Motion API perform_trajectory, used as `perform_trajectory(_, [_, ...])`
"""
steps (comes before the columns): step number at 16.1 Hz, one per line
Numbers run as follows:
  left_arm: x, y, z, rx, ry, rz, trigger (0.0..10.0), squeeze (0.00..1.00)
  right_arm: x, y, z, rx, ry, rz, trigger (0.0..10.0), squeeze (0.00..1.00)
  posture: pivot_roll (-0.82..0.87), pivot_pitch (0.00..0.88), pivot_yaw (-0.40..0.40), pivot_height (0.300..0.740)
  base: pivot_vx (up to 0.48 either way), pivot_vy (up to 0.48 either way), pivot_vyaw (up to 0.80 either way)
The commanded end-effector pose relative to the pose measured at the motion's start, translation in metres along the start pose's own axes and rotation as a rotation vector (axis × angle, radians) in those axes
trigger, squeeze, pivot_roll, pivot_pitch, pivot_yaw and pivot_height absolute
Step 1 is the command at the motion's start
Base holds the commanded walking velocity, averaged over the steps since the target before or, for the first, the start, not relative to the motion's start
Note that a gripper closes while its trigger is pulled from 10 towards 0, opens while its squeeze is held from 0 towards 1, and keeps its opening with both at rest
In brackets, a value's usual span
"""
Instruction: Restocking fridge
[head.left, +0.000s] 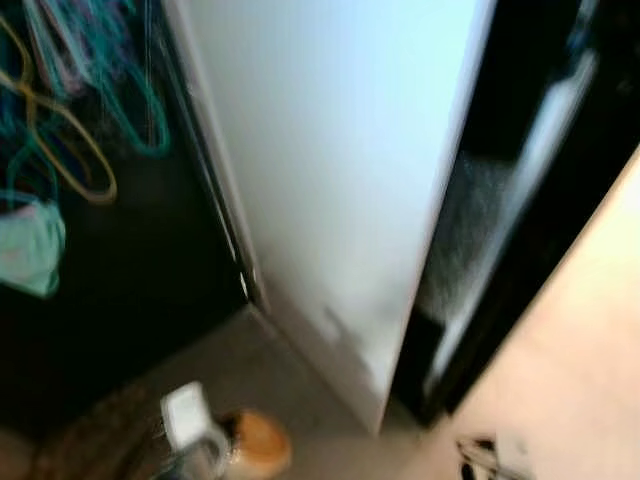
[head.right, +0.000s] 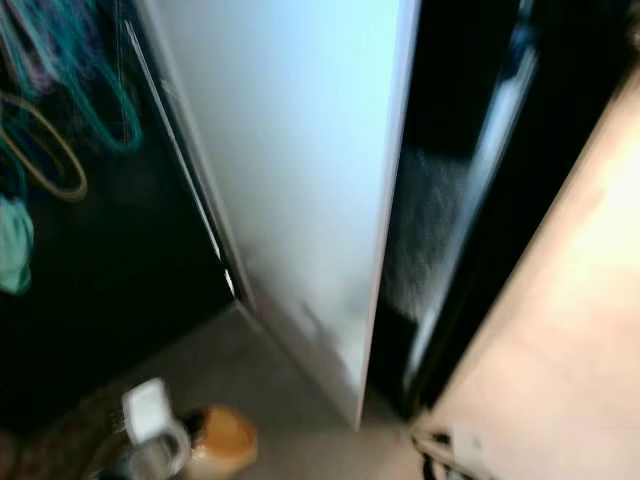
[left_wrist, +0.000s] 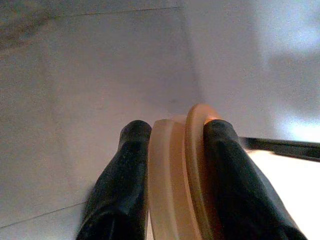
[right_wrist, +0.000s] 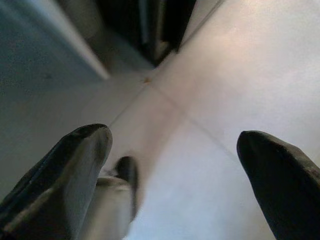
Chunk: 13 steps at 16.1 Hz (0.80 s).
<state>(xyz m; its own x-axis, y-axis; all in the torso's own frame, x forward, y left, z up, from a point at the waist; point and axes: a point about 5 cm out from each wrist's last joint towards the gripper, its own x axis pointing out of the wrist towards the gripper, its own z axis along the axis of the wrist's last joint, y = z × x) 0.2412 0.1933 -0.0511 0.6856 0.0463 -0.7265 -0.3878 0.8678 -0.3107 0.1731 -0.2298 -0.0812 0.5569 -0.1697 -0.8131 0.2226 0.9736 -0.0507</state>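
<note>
1. Right now my left gripper (left_wrist: 172, 150) is clenched on a tan, translucent round plastic lid-shaped item (left_wrist: 182, 175), held edge-on btwn both black fingers (left_wrist: 120, 190).
2. From the head cam, that same orange-tan item (head.left: 258, 442) sits low by my left arm's white wrist block (head.left: 185, 415), over the pale grey tile floor (head.left: 240, 360).
3. My right gripper (right_wrist: 172, 165) is released, fingers wide apart w/ nothing btwn them, pointing at the floor tiles.
4. Ahead stands a tall white door panel (head.left: 340, 170), swung open; to its right is the dark gap behind it. Contents too blurred to tell.
5. A beige surface (head.left: 570, 370) fills the lower right corner; can't tell what it is.
6. Teal and yellow wire hangers (head.left: 70, 120) hang in a dark recess at far left, w/ a pale green cloth (head.left: 30, 250) below them.
</note>
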Motion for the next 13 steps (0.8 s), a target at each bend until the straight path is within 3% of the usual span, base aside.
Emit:
perform_trajectory(1, [-0.004,0.020,-0.002,0.017,0.010,0.053,10.0,0.00,0.001,0.008,0.007,0.011,-0.026,0.013,10.0,0.00,0.03,0.000,0.017,0.740,0.000,0.000,0.00])
perform_trajectory(6, [-0.004,0.021,-0.002,0.015,0.014,0.058,10.0,0.00,0.002,0.002,0.020,0.039,-0.078,-0.040,10.0,0.00,0.04,0.000,0.014,0.740,0.000,0.000,0.00])
perform_trajectory(8, [-0.004,0.021,-0.001,0.015,0.011,0.061,10.0,0.00,0.002,-0.012,0.041,0.087,-0.174,-0.135,10.0,0.00,0.05,0.000,0.011,0.740,0.000,0.000,0.00])
perform_trajectory(10, [-0.004,0.022,0.000,0.026,0.008,0.070,10.0,0.00,0.000,-0.019,0.065,0.138,-0.295,-0.165,10.0,0.00,0.05,0.000,0.012,0.740,0.000,0.000,0.00])
perform_trajectory(12, [-0.004,0.022,0.001,0.028,0.008,0.072,10.0,0.00,-0.007,-0.022,0.118,0.190,-0.513,-0.138,10.0,0.00,0.03,0.000,0.019,0.740,0.000,0.000,0.00])
perform_trajectory(13, [-0.004,0.022,0.000,0.031,0.009,0.073,10.0,0.00,-0.012,-0.016,0.137,0.180,-0.620,-0.070,10.0,0.00,0.03,0.000,0.020,0.740,0.000,0.000,0.00])
